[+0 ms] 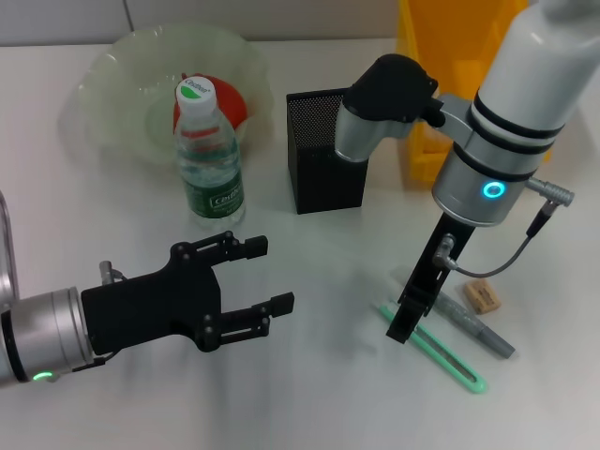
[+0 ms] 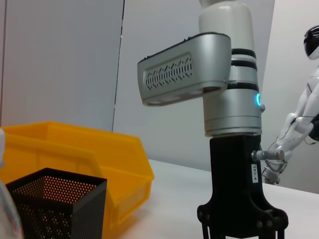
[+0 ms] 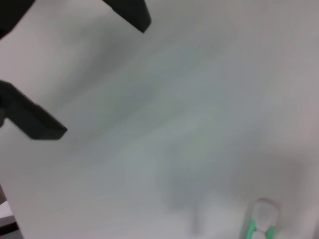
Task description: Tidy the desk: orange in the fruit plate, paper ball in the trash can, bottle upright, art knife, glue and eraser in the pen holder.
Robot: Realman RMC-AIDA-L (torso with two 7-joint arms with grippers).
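The clear bottle (image 1: 208, 155) with a green label stands upright in front of the glass fruit plate (image 1: 112, 75). A red-orange fruit (image 1: 228, 101) lies in the plate. The black mesh pen holder (image 1: 323, 155) stands at centre; it also shows in the left wrist view (image 2: 55, 204). My right gripper (image 1: 401, 330) points down, open, just over the far end of the green art knife (image 1: 436, 354). The grey glue stick (image 1: 480, 326) and the tan eraser (image 1: 482, 295) lie beside it. My left gripper (image 1: 274, 274) is open and empty, hovering left of centre. No paper ball is in view.
A yellow bin (image 1: 450, 56) stands behind the pen holder at the back right, also in the left wrist view (image 2: 75, 154). The right arm (image 2: 224, 89) rises over the table. The right wrist view shows the knife's tip (image 3: 259, 224) on bare white table.
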